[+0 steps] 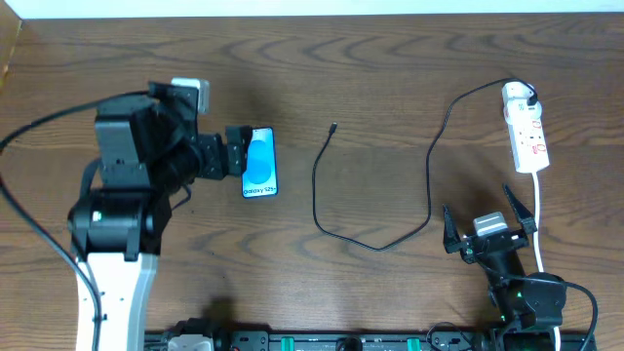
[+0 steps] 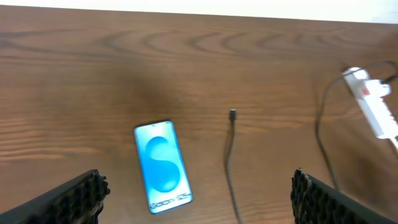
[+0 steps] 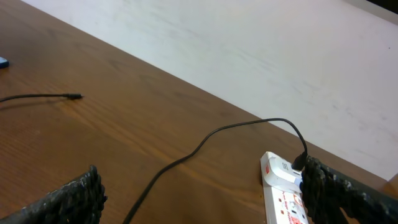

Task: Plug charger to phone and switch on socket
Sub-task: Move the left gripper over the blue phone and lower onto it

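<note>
My left end effector (image 1: 238, 151) hangs with fingers spread wide, the phone (image 2: 163, 167) lying flat and screen-up just ahead between them. I judge the step to be securing the phone, so I should close squarely across its long edges and leave the port end free. The charger (image 1: 314, 190) lies on the desk (image 1: 390, 68), its plug tip (image 2: 232, 114) ahead-right of that end effector and apart from the phone. My right end effector (image 1: 485, 219), likewise spread, has the socket (image 1: 525, 127) just ahead, and the slack cable between may snag.

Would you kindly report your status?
Left gripper open by blue-screened smartphone; right gripper open near narrow white power strip. Thin black charger cable: tip loose, unplugged. Nothing in the way.
</note>
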You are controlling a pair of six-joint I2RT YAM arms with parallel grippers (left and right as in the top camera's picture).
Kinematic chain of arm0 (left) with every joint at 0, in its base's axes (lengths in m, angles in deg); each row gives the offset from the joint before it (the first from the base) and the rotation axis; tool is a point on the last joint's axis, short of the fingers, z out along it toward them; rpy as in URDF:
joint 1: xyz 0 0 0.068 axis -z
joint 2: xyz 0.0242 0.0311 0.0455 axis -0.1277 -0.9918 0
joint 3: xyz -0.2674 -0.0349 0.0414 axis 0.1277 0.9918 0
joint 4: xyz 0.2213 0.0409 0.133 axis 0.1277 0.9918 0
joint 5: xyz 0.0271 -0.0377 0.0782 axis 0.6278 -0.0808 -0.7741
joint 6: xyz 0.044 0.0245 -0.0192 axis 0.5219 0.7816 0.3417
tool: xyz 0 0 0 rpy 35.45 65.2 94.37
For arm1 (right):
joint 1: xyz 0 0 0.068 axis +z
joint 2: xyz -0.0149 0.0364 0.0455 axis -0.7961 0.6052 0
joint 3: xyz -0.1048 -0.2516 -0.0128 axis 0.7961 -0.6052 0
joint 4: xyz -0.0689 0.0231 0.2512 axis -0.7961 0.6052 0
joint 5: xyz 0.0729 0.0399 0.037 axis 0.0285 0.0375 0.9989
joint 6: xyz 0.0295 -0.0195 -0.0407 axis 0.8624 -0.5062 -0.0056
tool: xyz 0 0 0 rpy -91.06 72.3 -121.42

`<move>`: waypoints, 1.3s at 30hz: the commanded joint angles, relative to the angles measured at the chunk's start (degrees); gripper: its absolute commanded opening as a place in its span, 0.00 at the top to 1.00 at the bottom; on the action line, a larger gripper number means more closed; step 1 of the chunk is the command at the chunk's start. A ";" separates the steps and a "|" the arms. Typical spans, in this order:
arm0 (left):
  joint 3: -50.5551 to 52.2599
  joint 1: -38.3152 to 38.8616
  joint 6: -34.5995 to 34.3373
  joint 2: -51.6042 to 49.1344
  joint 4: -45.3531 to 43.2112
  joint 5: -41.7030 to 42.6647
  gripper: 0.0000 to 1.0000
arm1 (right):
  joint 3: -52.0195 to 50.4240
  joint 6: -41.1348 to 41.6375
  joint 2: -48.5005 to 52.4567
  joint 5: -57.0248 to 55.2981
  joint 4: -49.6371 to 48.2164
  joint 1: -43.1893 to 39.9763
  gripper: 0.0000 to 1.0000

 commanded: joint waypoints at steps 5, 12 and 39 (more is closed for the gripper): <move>-1.09 -0.24 -0.44 -1.66 7.69 4.24 0.02 | -0.07 0.70 0.02 -0.02 0.24 0.57 0.01; -1.09 -0.24 -0.46 -1.66 7.80 4.02 0.02 | -0.07 0.70 0.02 -0.02 0.24 0.57 0.01; -14.16 7.41 -13.09 -27.19 14.69 -17.97 0.02 | -0.07 0.70 0.02 -0.02 0.24 0.57 0.01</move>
